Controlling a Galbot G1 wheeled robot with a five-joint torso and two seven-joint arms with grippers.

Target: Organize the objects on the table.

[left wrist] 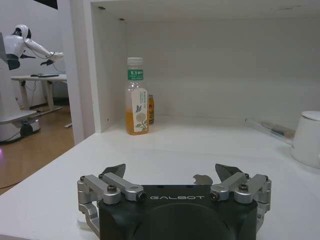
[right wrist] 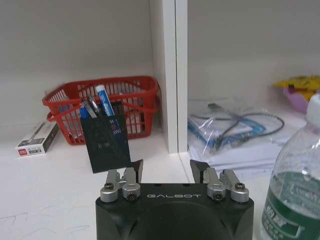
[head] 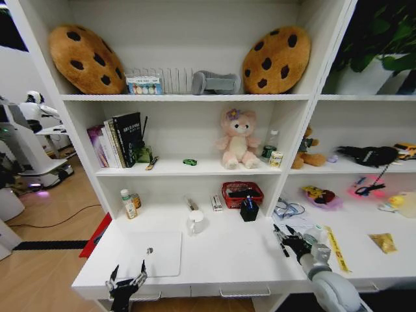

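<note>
White bench [head: 227, 257] beneath white shelving. Black mesh cup [right wrist: 105, 142] holding pens [right wrist: 104, 101] stands before a red basket [right wrist: 135, 97] at the back. Left gripper [left wrist: 170, 175] hovers at the front edge, right gripper farther in over the table, jaws apart, empty.

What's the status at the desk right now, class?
Left gripper open, empty, at table front edge. Right gripper open, empty, beside black pen. Clear bottle close alongside right gripper.

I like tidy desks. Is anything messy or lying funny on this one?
Yes. A black pen lies loose on the table by the right gripper, though a black pen holder stands nearby. A yellow strip lies slanted beside it.
</note>
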